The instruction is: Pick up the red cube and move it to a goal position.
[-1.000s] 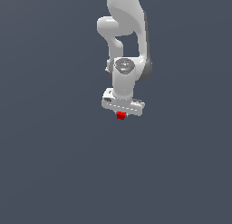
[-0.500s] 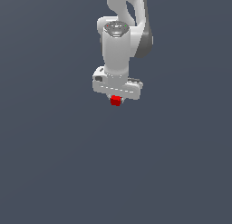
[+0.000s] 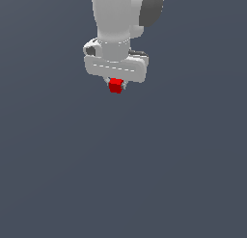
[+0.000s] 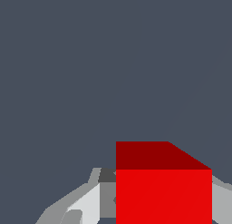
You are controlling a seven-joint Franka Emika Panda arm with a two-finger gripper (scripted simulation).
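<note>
The red cube [image 3: 115, 85] is a small bright-red block held between the fingers under the white hand of my arm, lifted above the grey floor. My gripper [image 3: 116, 86] is shut on it; its fingers are mostly hidden behind the cube and the hand. In the wrist view the red cube [image 4: 163, 191] fills the space between the two grey fingers [image 4: 81, 205], and my gripper [image 4: 158, 205] clamps it from both sides.
A plain dark grey floor [image 3: 144, 184] fills both views. No goal marker shows in either view.
The arm has risen and come nearer to the exterior camera with the red cube in the gripper; hand and cube now look larger and sit higher in the exterior view.
</note>
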